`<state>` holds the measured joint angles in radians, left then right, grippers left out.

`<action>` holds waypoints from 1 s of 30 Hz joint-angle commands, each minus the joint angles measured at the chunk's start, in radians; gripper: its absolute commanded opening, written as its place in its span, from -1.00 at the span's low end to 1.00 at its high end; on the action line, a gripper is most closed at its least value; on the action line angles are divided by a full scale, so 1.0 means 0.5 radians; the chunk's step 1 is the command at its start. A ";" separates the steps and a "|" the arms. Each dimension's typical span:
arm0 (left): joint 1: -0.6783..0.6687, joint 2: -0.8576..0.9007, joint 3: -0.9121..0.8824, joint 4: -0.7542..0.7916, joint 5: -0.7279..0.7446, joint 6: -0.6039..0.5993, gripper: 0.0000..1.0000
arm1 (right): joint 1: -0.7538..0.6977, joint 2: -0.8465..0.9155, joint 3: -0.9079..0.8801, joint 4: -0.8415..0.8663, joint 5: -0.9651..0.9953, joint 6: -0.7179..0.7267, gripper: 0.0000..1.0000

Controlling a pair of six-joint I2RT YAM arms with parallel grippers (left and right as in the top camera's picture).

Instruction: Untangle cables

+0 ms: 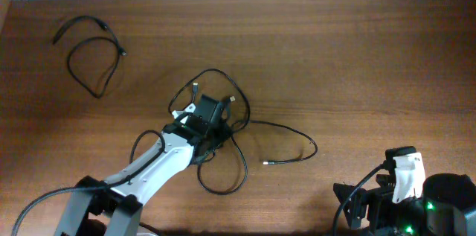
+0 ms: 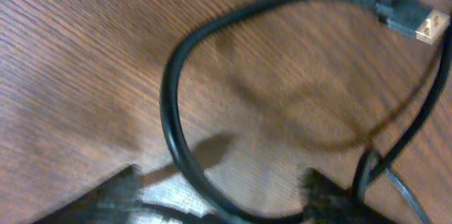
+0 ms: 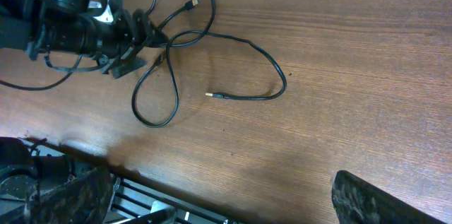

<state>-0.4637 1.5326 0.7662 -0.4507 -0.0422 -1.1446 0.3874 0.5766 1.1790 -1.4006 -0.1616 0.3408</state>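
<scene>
**Limp cords, knot at mid-frame**

The cables [image 1: 239, 117] lie knotted at the overhead's centre, with one loose cord [image 1: 121, 51] at upper left. Thin, light and floppy, they should slide easily on the table [image 1: 372, 57]. A hold just behind a plug [image 2: 417, 22] looks surest. The left gripper [image 1: 216, 113] sits over the knot. Only its wrist view shows its fingers spread and a strand running between them. The right gripper [image 1: 401, 163], at lower right, gapes empty.

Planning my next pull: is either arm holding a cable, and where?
Nothing held. Left gripper stands open astride a strand of the tangle; right gripper open, empty.
</scene>
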 commanded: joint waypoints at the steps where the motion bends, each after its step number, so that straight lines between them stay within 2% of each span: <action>1: 0.004 0.024 -0.003 0.186 -0.082 -0.224 -0.93 | 0.008 -0.002 0.008 0.003 0.018 0.018 0.97; 3: 0.014 -0.048 0.037 0.232 -0.084 -0.074 -1.00 | 0.008 -0.002 0.008 -0.001 0.018 0.018 0.97; 5: 0.049 -0.135 0.090 0.257 -0.140 0.315 -1.00 | 0.008 -0.002 0.008 -0.002 0.018 0.018 0.97; 7: 0.101 -0.271 0.142 0.256 -0.323 0.891 -1.00 | 0.008 -0.002 0.008 0.001 0.018 0.018 0.97; 8: 0.121 -0.327 0.147 0.256 -0.375 1.090 -1.00 | 0.008 -0.002 0.007 0.004 0.018 0.018 0.97; 11: 0.180 -0.466 0.147 0.297 -0.382 1.390 -1.00 | 0.008 -0.002 0.002 0.011 0.018 0.018 0.98; 12: 0.230 -0.536 0.148 0.439 -0.383 1.591 -1.00 | 0.008 -0.002 0.001 0.010 0.018 0.018 0.97; 14: 0.322 -0.579 0.148 0.671 -0.382 1.776 -1.00 | 0.008 -0.002 0.000 0.008 0.018 0.027 0.97; 17: 0.531 -0.575 0.150 0.853 -0.386 1.794 -1.00 | 0.008 -0.002 0.000 0.010 0.018 0.033 0.97; 19: 0.842 -0.573 0.213 1.076 -0.370 1.793 -1.00 | 0.008 -0.002 0.000 0.011 0.018 0.033 0.97; 23: 1.140 -0.573 0.606 1.124 -0.359 1.794 -1.00 | 0.008 -0.002 0.000 0.008 0.043 0.032 0.97; 25: 1.192 -0.573 0.858 0.980 -0.346 1.821 -1.00 | 0.008 -0.002 0.000 0.013 0.087 0.034 0.97; 27: 1.208 -0.573 1.172 0.640 -0.205 1.975 -1.00 | 0.008 -0.002 0.000 0.034 0.085 0.034 0.97; 30: 1.209 -0.574 1.539 0.266 -0.208 2.177 -1.00 | 0.008 -0.002 0.000 0.043 0.085 0.034 0.97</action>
<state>0.1352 1.2564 1.3857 -0.2188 -0.1768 -0.1776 0.3874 0.5766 1.1778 -1.3838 -0.1368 0.3485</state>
